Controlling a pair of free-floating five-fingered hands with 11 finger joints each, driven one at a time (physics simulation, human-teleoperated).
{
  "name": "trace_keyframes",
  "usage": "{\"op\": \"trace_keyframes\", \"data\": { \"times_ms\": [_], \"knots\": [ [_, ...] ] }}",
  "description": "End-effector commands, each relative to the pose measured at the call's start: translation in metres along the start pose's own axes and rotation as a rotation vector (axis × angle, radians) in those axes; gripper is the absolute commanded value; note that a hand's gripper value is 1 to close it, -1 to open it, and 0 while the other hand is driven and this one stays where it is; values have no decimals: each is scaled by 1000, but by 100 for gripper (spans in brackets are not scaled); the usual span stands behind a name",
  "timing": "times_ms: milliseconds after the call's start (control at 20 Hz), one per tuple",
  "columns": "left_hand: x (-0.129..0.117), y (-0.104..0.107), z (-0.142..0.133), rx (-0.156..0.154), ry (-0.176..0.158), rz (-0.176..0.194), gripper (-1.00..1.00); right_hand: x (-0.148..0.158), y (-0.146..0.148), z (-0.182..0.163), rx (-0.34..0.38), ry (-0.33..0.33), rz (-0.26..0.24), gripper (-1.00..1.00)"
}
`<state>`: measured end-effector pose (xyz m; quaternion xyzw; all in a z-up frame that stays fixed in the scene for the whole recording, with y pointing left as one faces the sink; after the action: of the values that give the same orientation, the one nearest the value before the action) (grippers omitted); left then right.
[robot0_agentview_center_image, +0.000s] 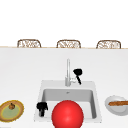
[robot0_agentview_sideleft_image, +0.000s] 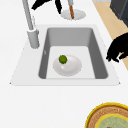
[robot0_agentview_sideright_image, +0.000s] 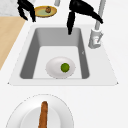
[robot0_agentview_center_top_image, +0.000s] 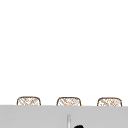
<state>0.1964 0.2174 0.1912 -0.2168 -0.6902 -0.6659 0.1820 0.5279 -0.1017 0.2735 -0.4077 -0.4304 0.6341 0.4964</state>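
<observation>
Right hand (robot0_agentview_center_image: 78, 73) is hovering just beside the faucet (robot0_agentview_center_image: 68, 71), above the back rim of the sink (robot0_agentview_center_image: 40, 95); in the right side view its fingers are hanging long and relaxed, pointing down toward the basin, gripping nothing. The faucet's lever is not clear enough to judge, and no water is showing, so the work at the tap looks barely started. Left hand (robot0_agentview_center_image: 41, 107) is idling over the sink's front left rim, fingers drooping, holding nothing. In the basin, a white bowl (robot0_agentview_sideright_image: 60, 67) is sitting with a green lime (robot0_agentview_sideright_image: 65, 67) inside, well below the right hand. A red ball (robot0_agentview_center_image: 67, 114) is showing only in the front view.
</observation>
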Motion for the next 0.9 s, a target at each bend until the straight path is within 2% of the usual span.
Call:
{"op": "trace_keyframes", "data": {
  "times_ms": [0, 250, 850],
  "knots": [
    [0, 0, 0, 0, 0, 0, 0, 3, -1, -16, 127, -9, 10, -100],
    [0, 0, 0, 0, 0, 0, 0, 9, 2, -44, 234, 14, 38, -100],
    [0, 0, 0, 0, 0, 0, 0, 8, 22, -122, 440, 44, 40, -100]
  ]
}}
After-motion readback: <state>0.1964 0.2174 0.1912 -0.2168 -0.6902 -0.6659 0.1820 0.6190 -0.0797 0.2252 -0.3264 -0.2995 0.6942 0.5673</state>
